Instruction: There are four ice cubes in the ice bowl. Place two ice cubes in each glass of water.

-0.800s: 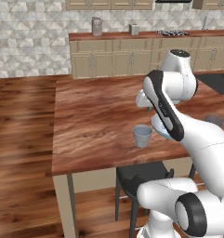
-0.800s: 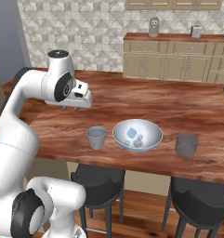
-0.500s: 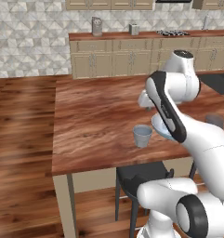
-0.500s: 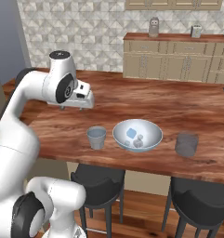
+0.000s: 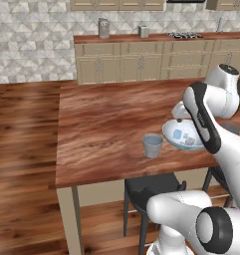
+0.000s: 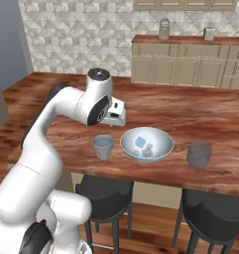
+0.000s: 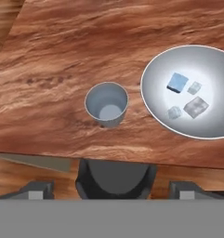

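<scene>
The ice bowl (image 7: 211, 62) lies on the wooden table and holds several ice cubes (image 7: 178, 82). One glass of water (image 7: 107, 104) stands just left of it. My gripper (image 7: 112, 191) hovers open above the table's near edge, with nothing between its fingertips (image 7: 36, 189). From the right base view, the gripper (image 6: 114, 118) hangs above and behind the near glass (image 6: 103, 147), left of the bowl (image 6: 160, 142). A second glass (image 6: 199, 154) stands right of the bowl. In the left base view, my arm partly covers the bowl (image 5: 169, 131), and the near glass (image 5: 152, 145) stands clear of it.
Dark stools (image 6: 105, 193) sit under the table's near edge, one showing below the gripper (image 7: 115, 176). Kitchen cabinets (image 6: 190, 62) line the far wall. Bare tabletop (image 5: 101, 124) stretches left of and behind the glass.
The arm has swung to the right across the table, bringing the hand from the table's left part to a spot over the near glass and bowl. Glasses and bowl have not moved.
</scene>
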Controlling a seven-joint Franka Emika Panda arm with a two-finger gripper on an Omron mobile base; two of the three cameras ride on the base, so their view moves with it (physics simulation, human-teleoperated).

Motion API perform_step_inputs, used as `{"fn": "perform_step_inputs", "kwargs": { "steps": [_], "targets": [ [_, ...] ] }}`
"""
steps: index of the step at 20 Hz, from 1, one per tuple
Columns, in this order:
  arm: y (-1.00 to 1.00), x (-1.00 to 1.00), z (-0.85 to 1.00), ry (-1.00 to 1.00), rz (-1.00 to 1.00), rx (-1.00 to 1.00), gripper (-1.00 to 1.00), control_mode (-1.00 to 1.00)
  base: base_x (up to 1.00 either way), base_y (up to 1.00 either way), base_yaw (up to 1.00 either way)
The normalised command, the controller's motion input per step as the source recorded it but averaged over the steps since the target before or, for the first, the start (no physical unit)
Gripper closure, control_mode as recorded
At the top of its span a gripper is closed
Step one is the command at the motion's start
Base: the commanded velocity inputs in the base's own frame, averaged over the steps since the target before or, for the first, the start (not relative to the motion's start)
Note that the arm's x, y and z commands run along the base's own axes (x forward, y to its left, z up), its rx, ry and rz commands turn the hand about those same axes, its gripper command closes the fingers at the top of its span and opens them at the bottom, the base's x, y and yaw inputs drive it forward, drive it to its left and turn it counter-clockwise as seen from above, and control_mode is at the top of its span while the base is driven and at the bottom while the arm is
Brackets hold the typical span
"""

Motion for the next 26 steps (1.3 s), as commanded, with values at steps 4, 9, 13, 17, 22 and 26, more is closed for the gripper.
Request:
{"fn": "perform_step_inputs", "kwargs": {
  "steps": [4,9,13,17,22,26],
  "targets": [
    [-0.24,0.55,-0.08,0.09,-0.06,0.00,-1.00,-1.00,0.00,0.00,0.00],
    [-0.33,0.44,-0.15,0.21,-0.06,0.00,-1.00,-1.00,0.00,0.00,0.00],
    [-0.49,0.28,-0.46,0.15,-0.01,0.00,-1.00,-1.00,0.00,0.00,0.00],
    [-0.39,0.32,-0.62,0.10,0.00,0.01,-1.00,-1.00,0.00,0.00,0.00],
    [-0.04,0.54,-0.53,0.08,-0.03,0.00,-1.00,-1.00,0.00,0.00,0.00],
    [-0.06,0.49,-0.29,0.07,-0.04,0.00,-1.00,-1.00,0.00,0.00,0.00]
  ]
}}
